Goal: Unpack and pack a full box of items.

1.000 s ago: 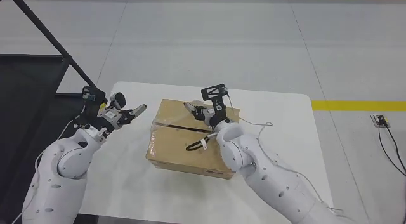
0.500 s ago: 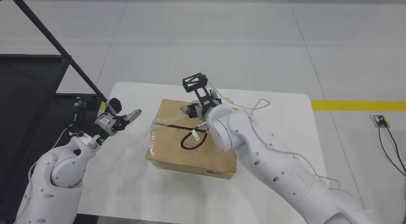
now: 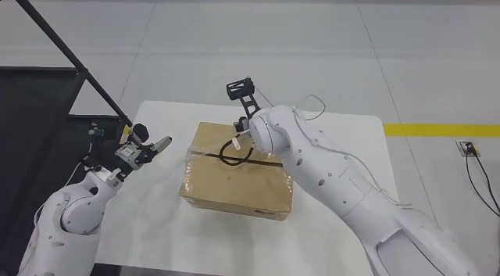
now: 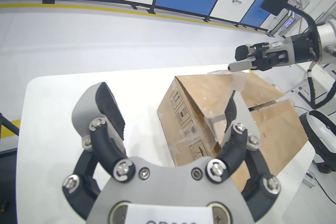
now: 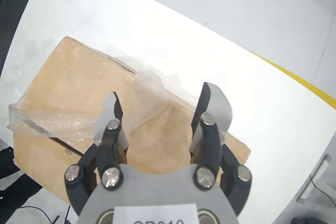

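A brown cardboard box point(image 3: 238, 182) lies in the middle of the white table point(image 3: 344, 143), flaps shut. Clear tape point(image 5: 148, 97) is peeled up from its top seam, and a loose strip point(image 5: 50, 118) hangs off one end. My right gripper point(image 5: 160, 99) hovers open just above the box's far edge, with the raised tape between its fingers; it also shows in the left wrist view point(image 4: 236, 63). My left gripper point(image 4: 170, 104) is open and holds nothing. It hangs over the table a short way off the box's left end point(image 3: 160, 145).
A black frame with a dark panel point(image 3: 47, 120) stands against the table's left side. Bare tabletop lies to the right of the box and in front of it. Floor with a yellow line point(image 3: 441, 129) lies beyond the table's edge.
My right gripper has shifted from over the box top toward its far left edge. My left gripper has drawn back a little from the box.
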Robot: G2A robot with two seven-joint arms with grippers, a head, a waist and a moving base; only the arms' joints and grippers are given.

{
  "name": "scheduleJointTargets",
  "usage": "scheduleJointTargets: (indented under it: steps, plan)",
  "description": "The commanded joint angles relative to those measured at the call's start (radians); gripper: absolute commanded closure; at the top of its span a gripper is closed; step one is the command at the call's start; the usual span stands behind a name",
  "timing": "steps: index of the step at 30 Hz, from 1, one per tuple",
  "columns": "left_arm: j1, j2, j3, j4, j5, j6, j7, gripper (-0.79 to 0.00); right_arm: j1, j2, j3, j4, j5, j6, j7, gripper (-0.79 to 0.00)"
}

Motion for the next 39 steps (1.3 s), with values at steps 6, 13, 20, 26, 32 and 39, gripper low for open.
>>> scheduleJointTargets:
  steps: [6, 13, 20, 26, 32, 39]
  plan:
    - [-0.013, 0.003, 0.012, 0.021, 0.0, 0.004, -0.003, -0.785, 0.024, -0.032, -0.006, 0.059, 0.023, -0.037, 0.005, -0.357]
    - [-0.023, 0.006, 0.021, 0.028, -0.003, 0.005, -0.005, -0.785, 0.033, -0.057, -0.027, 0.09, -0.008, -0.054, 0.023, -0.385]
    - [-0.027, 0.009, 0.027, 0.034, -0.011, 0.009, -0.006, -0.785, 0.032, -0.073, -0.039, 0.103, -0.05, -0.073, 0.052, -0.366]
    - [-0.031, 0.012, 0.032, 0.034, -0.013, 0.009, -0.005, -0.785, 0.026, -0.077, -0.028, 0.098, -0.072, -0.093, 0.068, -0.348]
    - [-0.037, 0.015, 0.038, 0.036, -0.014, 0.01, -0.006, -0.785, 0.016, -0.073, -0.013, 0.08, -0.115, -0.091, 0.105, -0.305]
    - [-0.044, 0.018, 0.046, 0.039, -0.015, 0.009, -0.007, -0.785, -0.009, -0.064, 0.017, 0.036, -0.161, -0.088, 0.119, -0.16]
